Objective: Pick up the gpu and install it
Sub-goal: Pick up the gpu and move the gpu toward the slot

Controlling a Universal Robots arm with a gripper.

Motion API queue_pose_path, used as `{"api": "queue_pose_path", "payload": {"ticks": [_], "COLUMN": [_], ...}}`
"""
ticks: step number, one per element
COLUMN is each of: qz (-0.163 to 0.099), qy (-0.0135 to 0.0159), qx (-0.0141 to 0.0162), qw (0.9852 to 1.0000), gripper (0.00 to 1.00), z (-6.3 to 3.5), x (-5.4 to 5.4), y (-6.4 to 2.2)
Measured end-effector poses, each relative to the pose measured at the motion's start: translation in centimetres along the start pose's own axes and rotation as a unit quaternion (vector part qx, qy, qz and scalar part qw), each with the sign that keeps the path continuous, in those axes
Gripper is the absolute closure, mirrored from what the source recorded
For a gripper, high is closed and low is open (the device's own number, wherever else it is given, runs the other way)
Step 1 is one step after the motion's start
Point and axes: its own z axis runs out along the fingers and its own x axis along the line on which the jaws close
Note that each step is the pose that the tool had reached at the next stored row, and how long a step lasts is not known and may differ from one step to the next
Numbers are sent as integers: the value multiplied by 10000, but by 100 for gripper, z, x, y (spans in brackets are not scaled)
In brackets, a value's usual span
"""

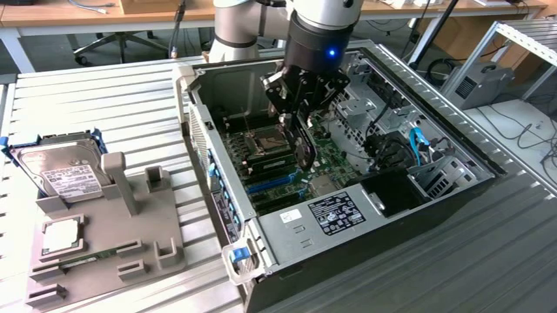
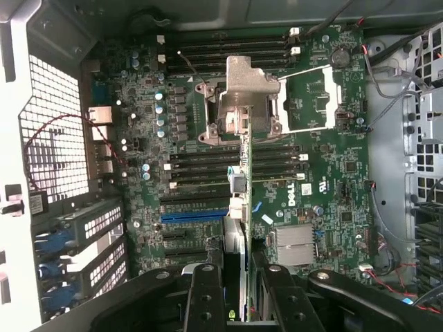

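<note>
- Found gripper (image 2: pixel 239 280) clamped on the gpu (image 2: pixel 239 187), one dark finger (image 2: pixel 208 290) pressed against each flat face.
- Saw the card edge-on, running straight out from between the fingers, with its pale metal bracket (image 2: pixel 246 97) at the far end, well clear of the pads.
- Confirmed in the exterior view: gripper (image 1: pixel 301 120) above, gpu (image 1: pixel 304 150) hanging upright below the fingertips, inside the open case (image 1: pixel 195 98).
- Placed the card over the motherboard (image 2: pixel 325 187), its edge passing just beside the end of the blue slot (image 2: pixel 194 216) and its bracket in line with the CPU socket (image 2: pixel 311 104).
- Couldn't tell whether the lower edge touched the board or a slot.
- Further out, toward the exterior view's left: noted a grey fixture (image 1: pixel 104 261) on the slatted table (image 1: pixel 96 104), with a silver hard drive (image 1: pixel 65 171) at its far end, well apart from the case.
</note>
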Motion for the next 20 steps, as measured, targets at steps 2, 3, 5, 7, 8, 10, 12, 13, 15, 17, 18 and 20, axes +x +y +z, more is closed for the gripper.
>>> {"api": "queue_pose_path", "payload": {"ticks": [2, 3, 5, 7, 8, 10, 12, 13, 15, 17, 18, 20], "qz": [0, 0, 0, 0, 0, 0, 0, 0, 0, 0, 0, 0], "qy": [0, 0, 0, 0, 0, 0, 0, 0, 0, 0, 0, 0], "qx": [0, 0, 0, 0, 0, 0, 0, 0, 0, 0, 0, 0], "qw": [10000, 10000, 10000, 10000, 10000, 10000, 10000, 10000, 10000, 10000, 10000, 10000], "gripper": [74, 74, 74, 74, 74, 74, 74, 74, 74, 74, 74, 74], "z": [9, 13, 22, 30, 34, 43, 52, 57, 66, 75, 80, 88], "x": [-7, -11, -19, -27, -31, -39, -47, -52, -61, -70, -73, -80], "y": [1, 2, 3, 5, 6, 7, 9, 10, 12, 14, 14, 16]}}
